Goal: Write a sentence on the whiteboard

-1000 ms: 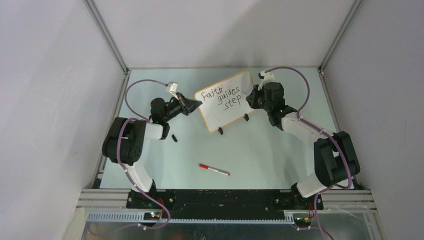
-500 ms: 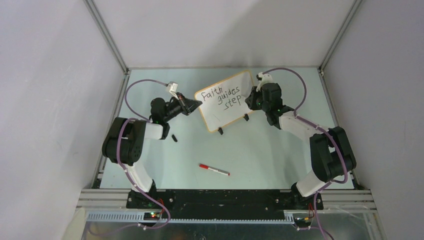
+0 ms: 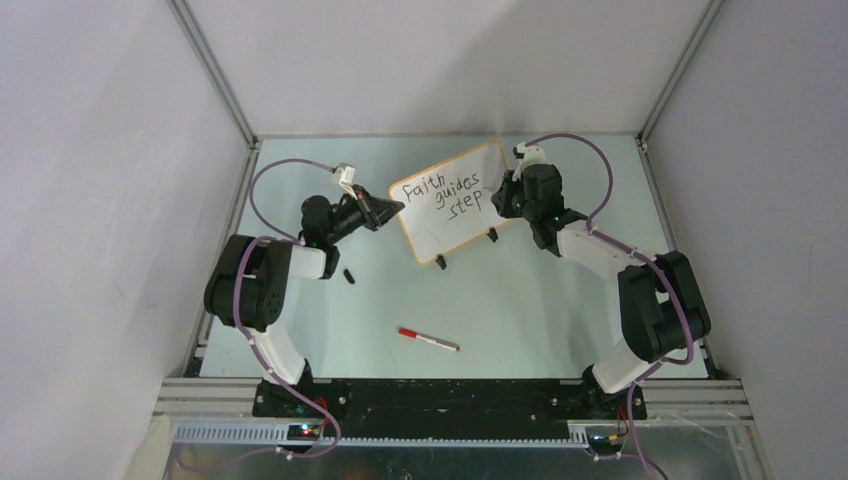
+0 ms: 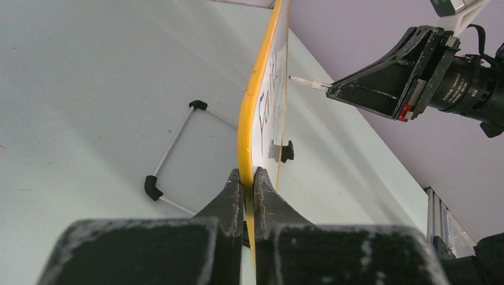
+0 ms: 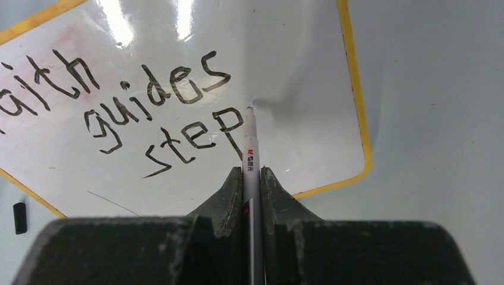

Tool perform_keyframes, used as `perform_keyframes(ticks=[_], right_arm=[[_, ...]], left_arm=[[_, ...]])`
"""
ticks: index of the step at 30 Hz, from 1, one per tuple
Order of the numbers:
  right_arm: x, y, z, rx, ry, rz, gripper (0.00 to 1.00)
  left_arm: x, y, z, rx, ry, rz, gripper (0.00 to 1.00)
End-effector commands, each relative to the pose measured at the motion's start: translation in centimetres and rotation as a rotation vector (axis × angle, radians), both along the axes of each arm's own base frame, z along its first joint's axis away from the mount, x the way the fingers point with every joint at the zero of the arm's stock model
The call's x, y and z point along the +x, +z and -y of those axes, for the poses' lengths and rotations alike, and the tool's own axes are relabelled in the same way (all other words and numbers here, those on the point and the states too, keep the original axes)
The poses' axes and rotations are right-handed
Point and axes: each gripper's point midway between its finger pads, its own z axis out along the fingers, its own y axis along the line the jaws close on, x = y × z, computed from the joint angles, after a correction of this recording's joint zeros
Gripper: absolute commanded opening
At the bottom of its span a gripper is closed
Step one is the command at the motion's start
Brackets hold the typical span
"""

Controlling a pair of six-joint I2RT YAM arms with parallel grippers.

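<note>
Whiteboard (image 3: 450, 205) stands propped on the far middle of the table (image 3: 520, 300), turned at an angle, directly between the two arms' tools. The left gripper (image 3: 385, 210) is at the board's left edge, and the left wrist view shows its two fingers pinched tight on the orange frame (image 4: 252, 107), with the board running edge-on away from the left gripper (image 4: 248, 181). A black clip foot (image 4: 286, 151) sits on the board's lower edge just beyond that grip, and a thin wire stand (image 4: 172, 148) lies on the table behind it. The right gripper (image 3: 503, 195) is at the board's right side, facing the writing surface; in the right wrist view its jaws are clamped narrow around a white marker (image 5: 249, 148) that sticks out straight ahead of the right gripper (image 5: 251, 172). The sentence (image 5: 142, 110) fills the board's left and centre in black strokes and reads "faith guides step", in three staggered lines. The marker's tip is just right of the final "p", very close to the glossy surface; whether it touches cannot be told. Well apart from the board, a red-capped pen (image 3: 428, 340) lies on the near table, and a small black cap (image 3: 349, 276) lies near the left arm.
</note>
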Motion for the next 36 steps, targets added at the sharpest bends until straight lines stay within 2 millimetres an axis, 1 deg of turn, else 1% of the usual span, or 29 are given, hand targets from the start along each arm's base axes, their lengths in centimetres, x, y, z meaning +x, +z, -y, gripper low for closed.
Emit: perform_keyframes(ticks=[1, 6, 13, 16, 24, 36], right_arm=[[1.6, 2.6, -0.5, 0.014, -0.009, 0.076, 0.00], [1.8, 2.7, -0.5, 0.012, -0.008, 0.077, 0.00], [1.9, 2.4, -0.5, 0.003, -0.006, 0.066, 0.00], [2.1, 2.3, -0.1, -0.008, -0.032, 0.068, 0.00], [2.2, 2.0, 0.2, -0.020, -0.044, 0.059, 0.00], [2.5, 1.5, -0.2, -0.022, -0.030, 0.039, 0.00]], left_arm=[[0.6, -0.2, -1.1, 0.073, 0.057, 0.063, 0.00], [0.6, -0.3, -1.1, 0.072, 0.056, 0.061, 0.00], [0.6, -0.2, -1.1, 0.072, 0.056, 0.063, 0.00], [0.6, -0.3, -1.1, 0.073, 0.056, 0.061, 0.00], [0.6, -0.2, -1.1, 0.073, 0.056, 0.063, 0.00], [0.6, -0.2, -1.1, 0.073, 0.056, 0.062, 0.00]])
